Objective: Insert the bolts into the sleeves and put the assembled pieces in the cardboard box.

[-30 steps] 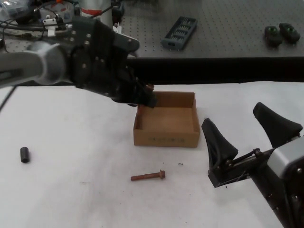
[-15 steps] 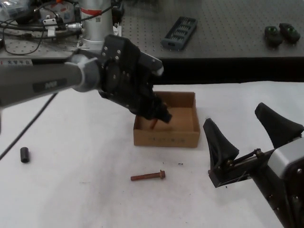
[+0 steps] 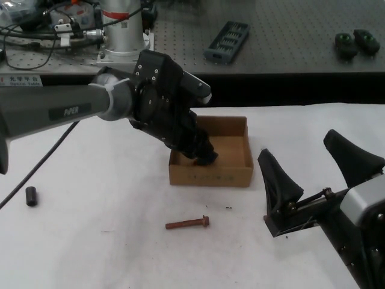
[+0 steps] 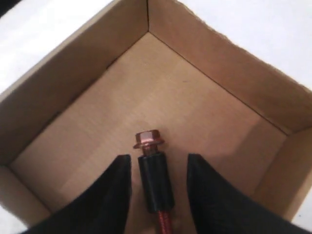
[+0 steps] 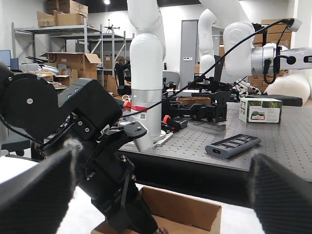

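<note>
The left pincer (image 4: 159, 157) is seen released inside the cardboard box (image 4: 209, 63), fingers parted with a gap on each side of the black sleeve (image 4: 156, 183). A copper-coloured bolt (image 4: 148, 139) is threaded through that sleeve, its head just beyond the sleeve's end, and the piece is framed over the box floor. Out from the box in the high view, a loose bolt (image 3: 187, 223) is found at six o'clock on the white bench (image 3: 90, 253), a loose sleeve (image 3: 31, 196) is spotted well apart at about eight o'clock, and at four o'clock the right pincer (image 3: 296, 144) is held wide apart and empty.
</note>
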Available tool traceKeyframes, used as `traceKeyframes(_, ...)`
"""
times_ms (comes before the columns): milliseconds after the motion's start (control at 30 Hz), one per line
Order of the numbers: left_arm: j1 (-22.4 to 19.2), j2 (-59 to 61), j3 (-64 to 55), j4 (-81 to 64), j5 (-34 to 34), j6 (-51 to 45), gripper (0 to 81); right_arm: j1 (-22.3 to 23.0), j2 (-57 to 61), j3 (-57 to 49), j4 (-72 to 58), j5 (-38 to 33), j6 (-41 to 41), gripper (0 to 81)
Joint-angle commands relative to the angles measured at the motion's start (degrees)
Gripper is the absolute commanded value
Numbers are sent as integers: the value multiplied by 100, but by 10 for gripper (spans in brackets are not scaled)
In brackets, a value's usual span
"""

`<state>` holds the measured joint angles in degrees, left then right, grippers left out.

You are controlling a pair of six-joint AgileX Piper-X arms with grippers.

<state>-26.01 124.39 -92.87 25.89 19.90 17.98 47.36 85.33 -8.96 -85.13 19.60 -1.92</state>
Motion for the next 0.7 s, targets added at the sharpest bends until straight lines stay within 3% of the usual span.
traceKeyframes(0, -13, -49, -111, -68, -274, 220, 360, -22, -66, -3, -387, 518, 192, 727)
traceKeyframes(267, 56, -254, -111, 4, -195, 195, 369, -22, -66, -3, -387, 522, 118, 727)
traceKeyframes(467, 342, -910, -111, 536, 1150, -141, 355, -22, -66, -3, -232, 522, -424, 727)
traceKeyframes(667, 862, -1878, -39, 1406, 2403, -81, 233, -22, -66, -3, -173, 522, -458, 727)
